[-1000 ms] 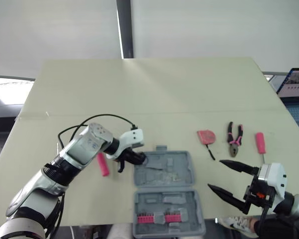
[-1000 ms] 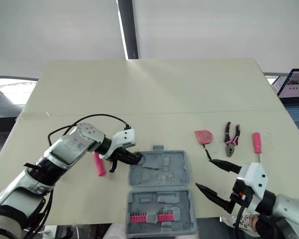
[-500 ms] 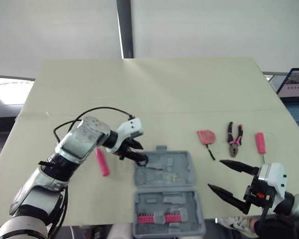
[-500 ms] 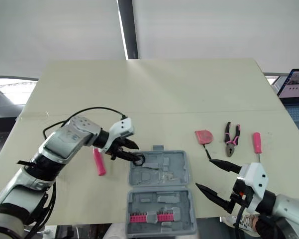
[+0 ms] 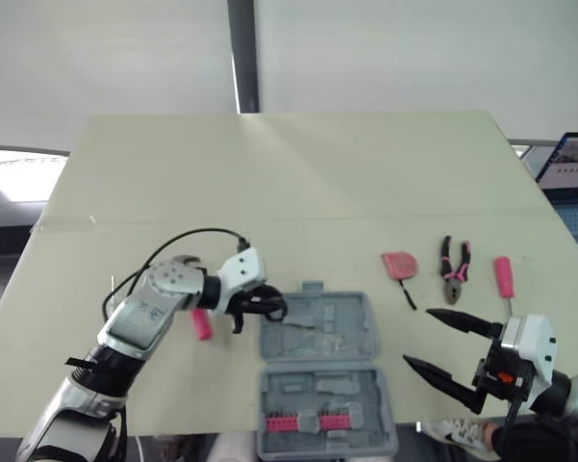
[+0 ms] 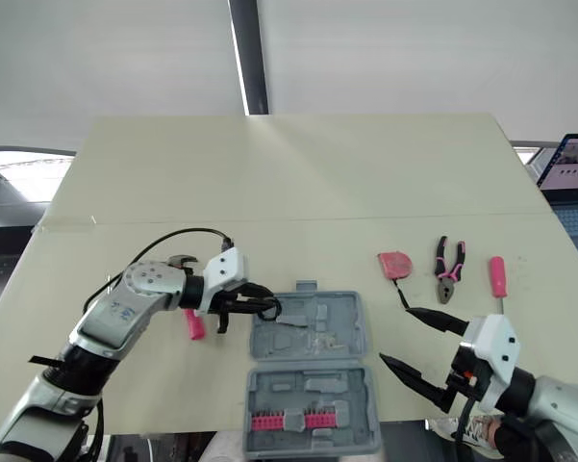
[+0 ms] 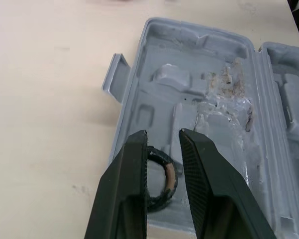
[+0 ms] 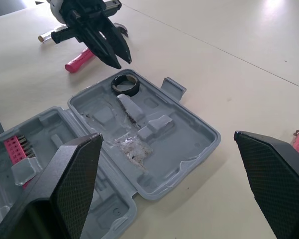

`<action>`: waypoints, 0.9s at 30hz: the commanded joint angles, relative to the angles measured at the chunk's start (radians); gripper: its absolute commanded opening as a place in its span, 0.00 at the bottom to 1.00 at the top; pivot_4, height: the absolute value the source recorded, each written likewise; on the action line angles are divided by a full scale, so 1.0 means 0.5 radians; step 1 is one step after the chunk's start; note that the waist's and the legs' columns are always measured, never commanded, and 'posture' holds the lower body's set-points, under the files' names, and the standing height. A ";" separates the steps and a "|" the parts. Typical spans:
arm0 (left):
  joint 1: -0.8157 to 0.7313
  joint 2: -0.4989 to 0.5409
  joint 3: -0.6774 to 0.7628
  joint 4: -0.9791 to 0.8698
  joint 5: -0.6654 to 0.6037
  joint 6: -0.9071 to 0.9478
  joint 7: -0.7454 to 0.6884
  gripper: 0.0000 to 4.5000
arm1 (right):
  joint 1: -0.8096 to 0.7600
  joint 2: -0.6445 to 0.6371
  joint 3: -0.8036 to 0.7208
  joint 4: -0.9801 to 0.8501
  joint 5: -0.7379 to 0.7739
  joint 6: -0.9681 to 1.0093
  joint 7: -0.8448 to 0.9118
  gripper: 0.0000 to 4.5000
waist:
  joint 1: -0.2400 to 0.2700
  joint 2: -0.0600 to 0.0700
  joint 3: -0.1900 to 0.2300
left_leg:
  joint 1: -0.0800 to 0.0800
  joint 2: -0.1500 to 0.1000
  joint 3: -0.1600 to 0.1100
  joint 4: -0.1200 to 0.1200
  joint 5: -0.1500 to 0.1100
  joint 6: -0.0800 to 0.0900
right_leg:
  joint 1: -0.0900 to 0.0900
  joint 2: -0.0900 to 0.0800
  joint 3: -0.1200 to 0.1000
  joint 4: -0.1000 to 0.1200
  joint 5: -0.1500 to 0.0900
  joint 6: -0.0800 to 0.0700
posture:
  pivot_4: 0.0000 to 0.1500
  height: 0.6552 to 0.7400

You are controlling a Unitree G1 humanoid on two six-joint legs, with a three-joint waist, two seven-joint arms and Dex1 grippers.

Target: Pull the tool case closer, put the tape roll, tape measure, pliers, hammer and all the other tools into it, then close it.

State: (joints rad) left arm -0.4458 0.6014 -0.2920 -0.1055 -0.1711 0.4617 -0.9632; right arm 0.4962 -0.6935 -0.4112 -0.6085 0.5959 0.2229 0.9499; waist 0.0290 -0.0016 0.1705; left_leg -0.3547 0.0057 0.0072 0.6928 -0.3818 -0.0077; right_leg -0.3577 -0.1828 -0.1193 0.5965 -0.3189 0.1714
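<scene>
Beige tabletop [image 5: 269, 183] | fingers [image 7: 132, 169] of your left gripper [image 7: 161, 133] narrowly parted, holding nothing | tape roll [image 8: 125, 84], gripped half a second ago, now lies released in the tool case [image 5: 341, 327], far-left corner | right gripper [image 5: 416, 337] wide open, empty | tape measure [image 5: 398, 263], pliers [image 5: 453, 265], screwdriver [image 5: 503, 277] still outside.

Matt grey plastic tool case [image 5: 319, 358]; matt smooth table [image 5: 298, 183].
</scene>
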 commanded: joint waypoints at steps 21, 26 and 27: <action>0.081 -0.112 -0.033 0.266 0.193 -0.342 0.036 0.25 | 0.063 0.009 -0.122 -0.026 0.029 -0.032 0.031 1.00 | -0.003 0.001 0.000 | 0.000 0.000 0.000 -0.001 0.000 0.000 | 0.000 0.000 -0.001 0.000 0.000 0.000 | 1.00 0.97; 0.120 -0.130 -0.012 0.308 0.212 -0.397 0.072 0.25 | 0.098 0.016 -0.136 -0.016 0.026 -0.055 0.040 1.00 | -0.003 0.001 0.000 | 0.000 0.000 0.000 0.000 0.000 0.000 | 0.000 0.000 -0.001 0.000 0.000 0.000 | 1.00 0.97; 0.124 -0.135 -0.008 0.319 0.213 -0.409 0.085 0.25 | 0.100 0.016 -0.138 -0.013 0.026 -0.058 0.041 1.00 | -0.003 0.001 0.000 | 0.000 0.000 0.000 0.000 0.000 0.000 | 0.000 0.000 -0.001 0.000 0.000 0.000 | 1.00 0.97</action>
State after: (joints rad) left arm -0.3938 0.5417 -0.3125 0.0539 -0.0710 0.2778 -0.9311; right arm 0.5371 -0.6933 -0.4444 -0.6069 0.5956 0.2164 0.9571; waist 0.0277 -0.0013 0.1703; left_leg -0.3545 0.0057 0.0073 0.6925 -0.3818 -0.0077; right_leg -0.3578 -0.1828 -0.1196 0.5968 -0.3189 0.1715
